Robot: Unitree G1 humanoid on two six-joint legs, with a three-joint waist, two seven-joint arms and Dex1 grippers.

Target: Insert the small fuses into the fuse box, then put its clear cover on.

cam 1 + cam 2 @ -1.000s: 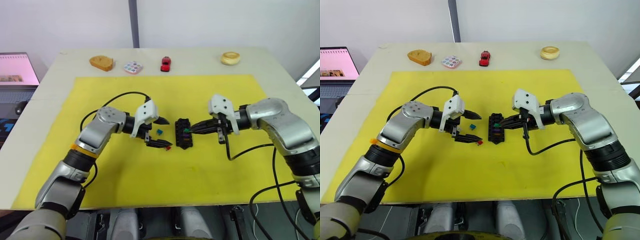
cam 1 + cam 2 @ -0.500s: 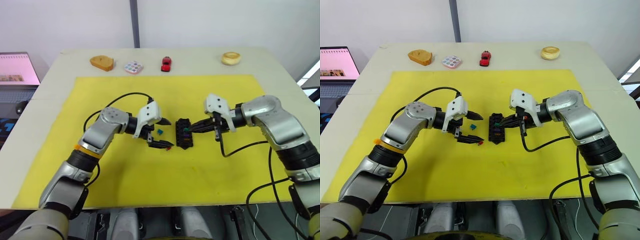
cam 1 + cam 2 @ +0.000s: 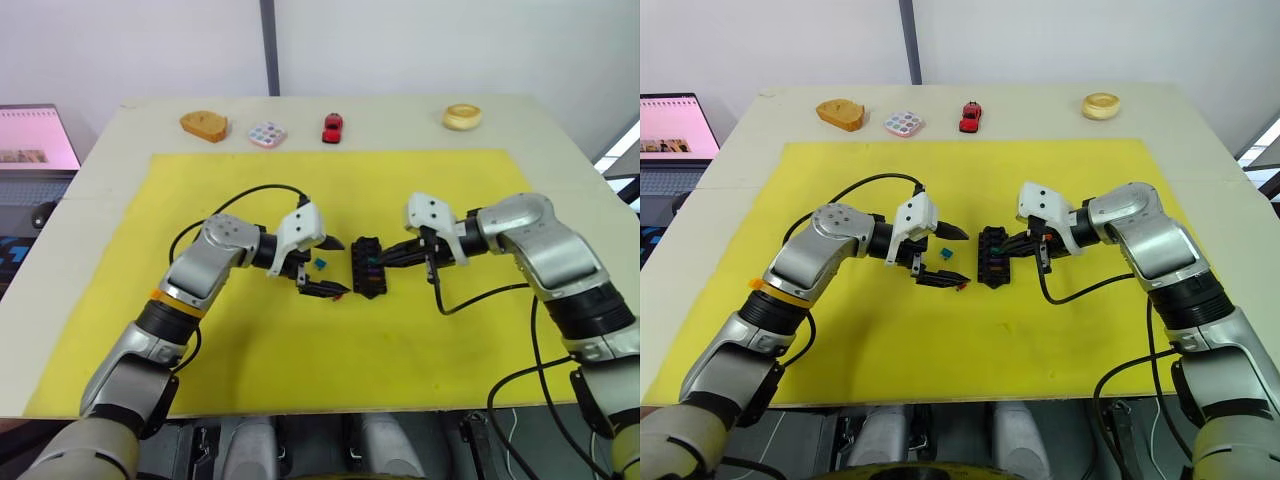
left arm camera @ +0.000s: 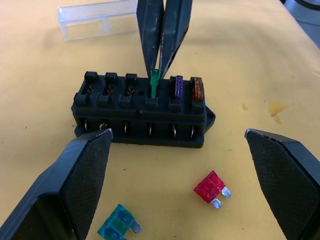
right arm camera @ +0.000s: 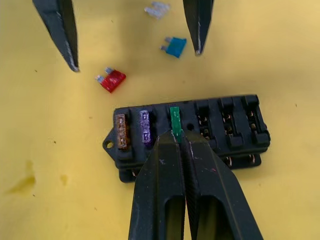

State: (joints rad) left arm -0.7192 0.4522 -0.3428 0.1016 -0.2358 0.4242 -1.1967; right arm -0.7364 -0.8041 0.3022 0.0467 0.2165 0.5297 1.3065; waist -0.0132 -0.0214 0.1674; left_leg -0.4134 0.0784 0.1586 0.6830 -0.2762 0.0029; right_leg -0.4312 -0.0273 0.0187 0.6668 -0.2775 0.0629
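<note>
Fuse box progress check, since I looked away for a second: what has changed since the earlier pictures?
Little. The right end effector, shut on the green fuse, edged slightly further over the fuse box. The left end effector stays open beside it; the red fuse and teal fuse lie unmoved.

left gripper spread wide, right gripper apparently pinched

Black fuse box; green fuse; possibly grey fuse.
</note>
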